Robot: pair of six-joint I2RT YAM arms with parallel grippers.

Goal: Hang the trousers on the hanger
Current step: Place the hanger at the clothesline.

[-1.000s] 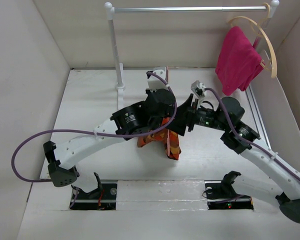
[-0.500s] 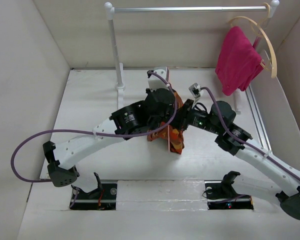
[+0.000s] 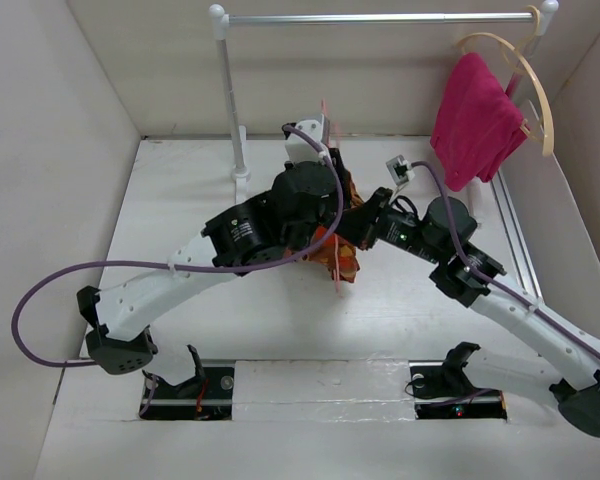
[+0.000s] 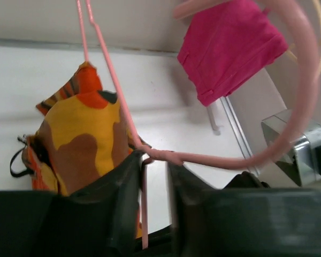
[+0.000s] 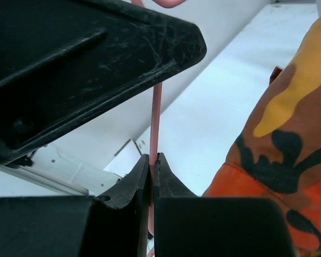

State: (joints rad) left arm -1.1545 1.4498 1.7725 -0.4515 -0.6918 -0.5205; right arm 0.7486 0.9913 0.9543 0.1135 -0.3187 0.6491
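The pink wire hanger (image 4: 111,69) hangs upright between the two arms, over the middle of the table (image 3: 180,200). My right gripper (image 5: 153,158) is shut on one of its thin wires (image 5: 155,107). My left gripper (image 4: 154,160) is open by a narrow gap. The hanger's twisted neck rests across its fingertips, and one wire runs down between the fingers. The camouflage trousers (image 4: 80,139) (image 5: 289,150) hang bunched off the hanger, just left of my left gripper and right of my right gripper. From above, they show as an orange bundle (image 3: 342,258) under both wrists.
A clothes rail (image 3: 380,17) on a white post (image 3: 230,100) spans the back. At its right end a magenta cloth (image 3: 475,115) hangs on a pale wooden hanger (image 3: 540,95). White walls close in the table at left, right and back.
My right gripper has shut on the hanger wire. My left gripper, shut before, has opened a little. The left wrist and the trousers have risen a little.
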